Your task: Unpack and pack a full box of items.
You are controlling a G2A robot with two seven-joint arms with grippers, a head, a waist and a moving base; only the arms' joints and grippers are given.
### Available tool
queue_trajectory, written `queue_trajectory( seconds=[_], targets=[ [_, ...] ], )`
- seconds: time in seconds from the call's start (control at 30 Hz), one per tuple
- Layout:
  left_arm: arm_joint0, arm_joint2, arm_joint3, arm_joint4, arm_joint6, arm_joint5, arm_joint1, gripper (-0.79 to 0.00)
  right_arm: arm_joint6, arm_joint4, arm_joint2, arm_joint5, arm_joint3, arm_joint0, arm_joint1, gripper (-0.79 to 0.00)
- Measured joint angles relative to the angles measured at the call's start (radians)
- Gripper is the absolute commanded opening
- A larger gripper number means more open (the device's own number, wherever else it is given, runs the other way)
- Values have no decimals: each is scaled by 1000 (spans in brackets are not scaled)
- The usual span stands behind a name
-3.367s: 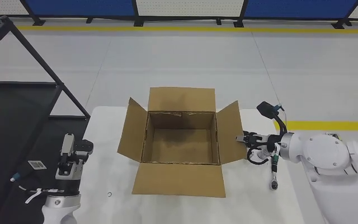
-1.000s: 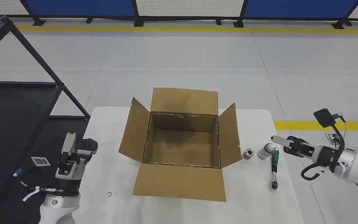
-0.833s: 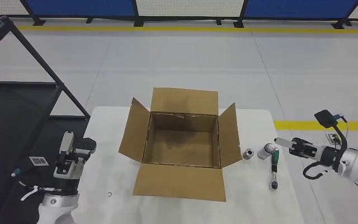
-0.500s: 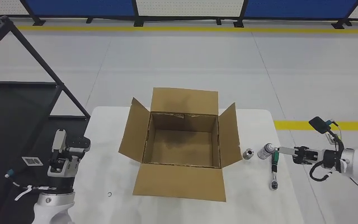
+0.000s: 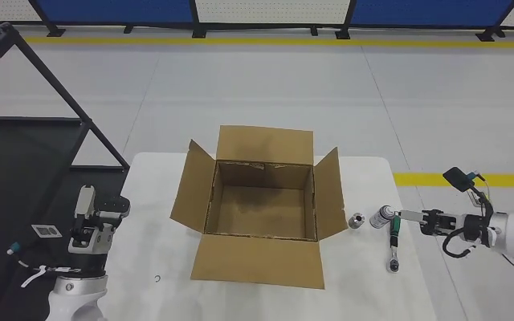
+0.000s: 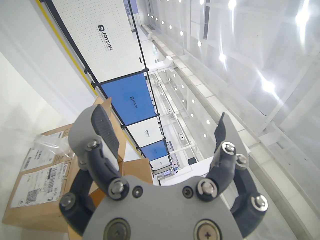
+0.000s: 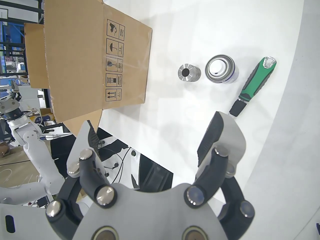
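The open cardboard box stands mid-table with all flaps spread and its inside bare. Right of it stand a small metal cylinder and a silver can, with a green-handled ratchet lying beside them. My right gripper is open and holds nothing, hovering just right of the can. At the table's left edge, my left gripper is open, holds nothing and points upward.
A small ring lies on the white table at the front left. A black frame stands off the table's left side. The box's labelled outer wall is close to the left gripper.
The right gripper drew back from the box's right flap to beside the can and levelled out. The left arm shifted slightly outward to the left. Only the right gripper moved in the last half second.
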Motion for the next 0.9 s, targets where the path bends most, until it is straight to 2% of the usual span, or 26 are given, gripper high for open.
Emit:
queue_trajectory(
  seconds=[0.17,0.47,0.57,0.9],
  targets=[
    [1,0,0,0,1,1,0,0,-109,-180,-38,37,-83,-69,6,0],
    [-14,-5,6,7,-13,-2,3,0,-168,-462,-119,109,-140,-132,17,0],
    [-15,-7,6,11,-13,-2,4,0,-166,-532,-168,142,-129,-127,16,0],
    [-8,-9,7,21,-6,-2,5,0,-119,-580,-304,160,2,-27,6,0]
  ],
)
